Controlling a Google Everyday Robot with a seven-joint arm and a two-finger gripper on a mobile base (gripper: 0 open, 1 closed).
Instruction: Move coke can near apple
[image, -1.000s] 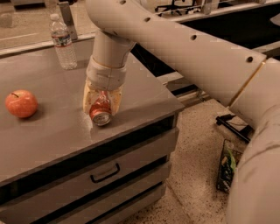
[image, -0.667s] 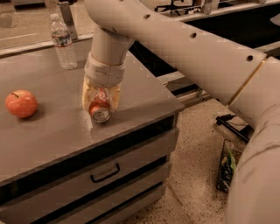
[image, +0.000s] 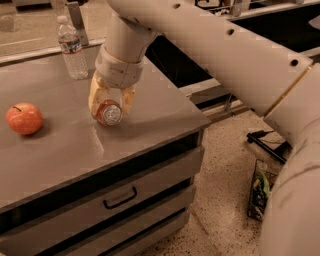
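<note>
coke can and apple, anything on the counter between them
Nothing: the camera view shows bare counter between the apple and the coke can, held by the gripper. The water bottle stands farther back.

No writing could be read on the red aluminium coke can (image: 109, 114), clasped by the pale two-finger gripper (image: 111, 108) above the grey tabletop (image: 155, 112), nor on the clear plastic water bottle (image: 72, 48).
</note>
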